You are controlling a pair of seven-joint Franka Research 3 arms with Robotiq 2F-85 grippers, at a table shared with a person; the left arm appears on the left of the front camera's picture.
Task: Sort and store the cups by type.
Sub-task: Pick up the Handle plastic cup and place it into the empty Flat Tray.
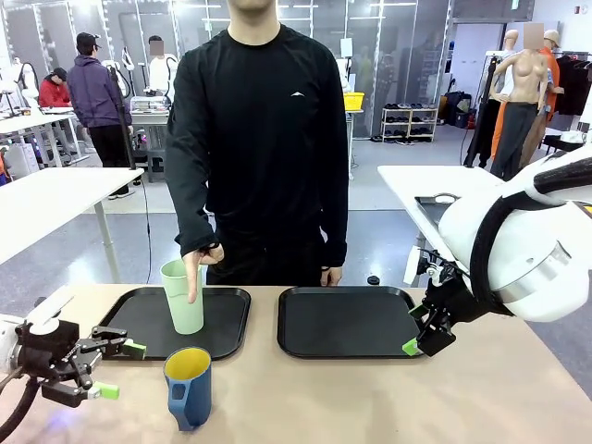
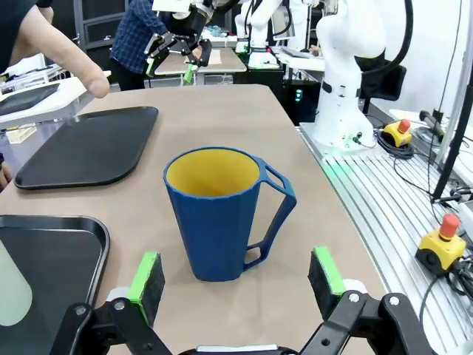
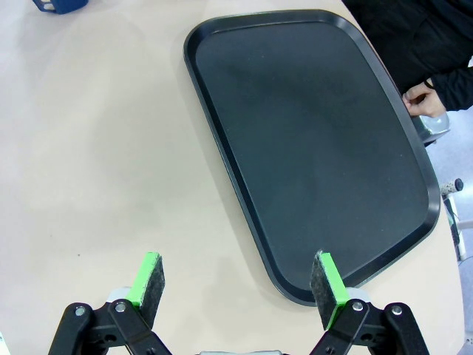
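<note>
Standing clear of the tray (image 2: pixel 89 222) edge, blue mug (image 2: pixel 218 222) faces wide-open empty left fingers (image 2: pixel 148 285); right fingers (image 3: pixel 151 285) gape empty too.

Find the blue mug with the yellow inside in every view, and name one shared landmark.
Front view: the blue handled mug, yellow inside, stands bottom centre-left.
Left wrist view: mug at centre, beyond the open fingers of the left gripper.
Right wrist view: probably the blue sliver at the top-left edge.
Shared landmark: the right-hand black tray.

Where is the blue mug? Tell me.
In the front view the blue mug stands on the table, robot's left side, just short of the left tray, beside the open left pincer.
</note>
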